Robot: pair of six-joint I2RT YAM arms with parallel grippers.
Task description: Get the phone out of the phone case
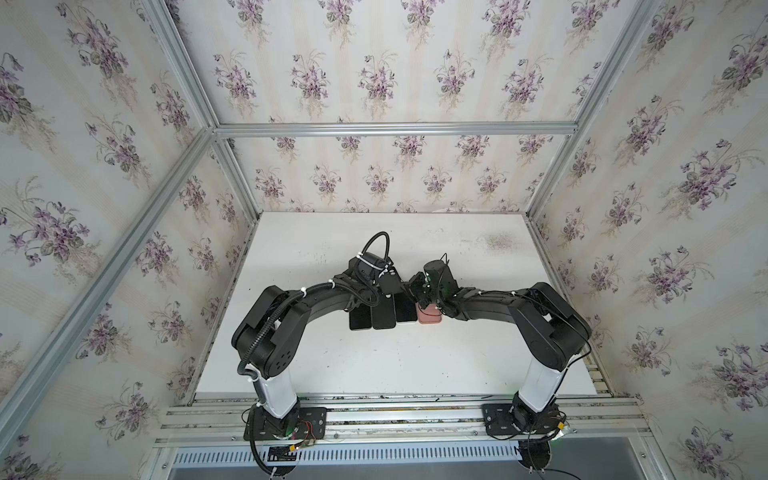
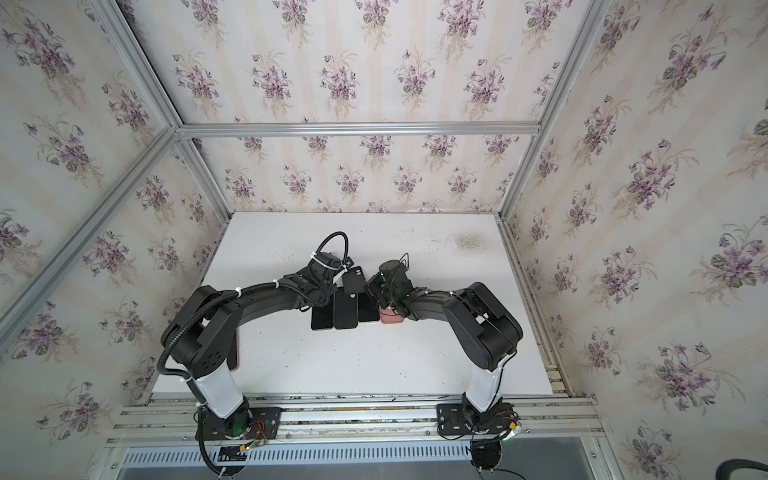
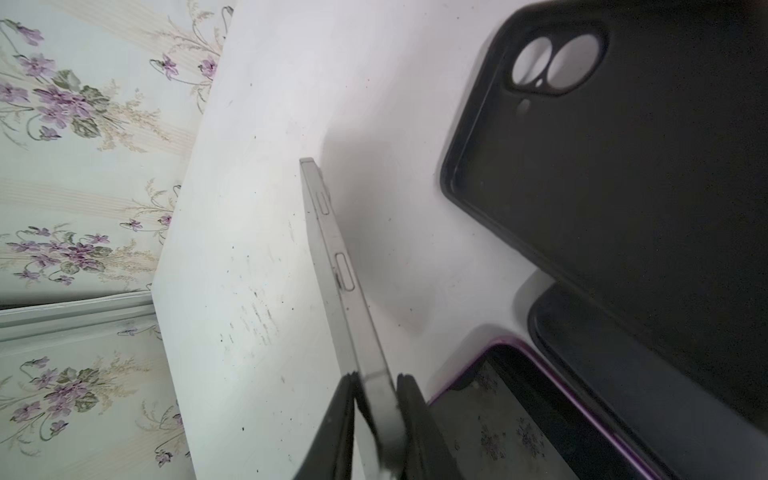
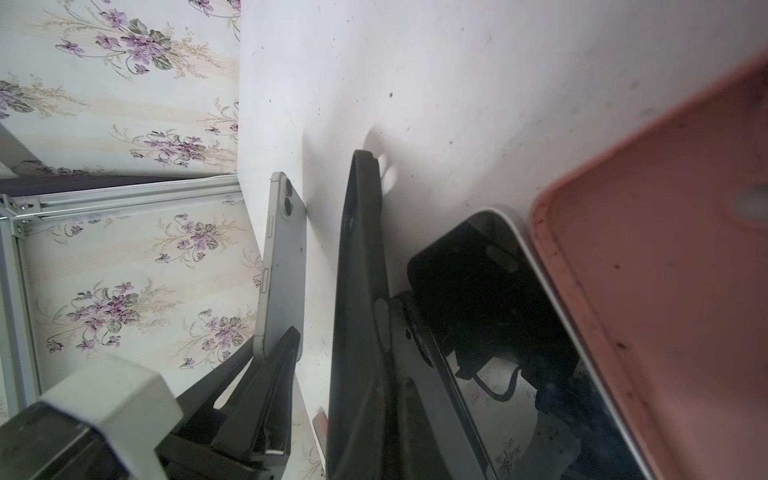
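Over mid-table, between the two arms: phone is out of the black phone case. It is held on edge by the left gripper, whose fingers pinch the front and back faces near one short end. The case hangs just beside it, not touching, pinched by a side wall in the right gripper, jaws closed down on it. Can't tell if the phone's far end touches the table or sits just above it.

Handling, my guess:
- **Phone:** rigid flat slab with smooth faces, so likely slippery when pinched at one end. The long overhang could make it swing or slide, and it's fragile if it lands on a corner. A safer hold is across the flat faces nearer the middle, clear of the side buttons.
- **Case:** looks soft, rubbery, matte, light and bendy, so it should grip well. Taking it by a side wall is fine.

Looks:
- **Phone:** pale silver-grey with a metal-look frame, two side buttons showing, and two round lenses stacked in a back corner.
- **Case:** matte black and empty, with table visible through its twin-lens cutout.

Lying flat nearby are a pink case, a silver-rimmed phone screen up beside it, and a purple-edged phone.

Separation reads as done; setting both pieces down is what's left.
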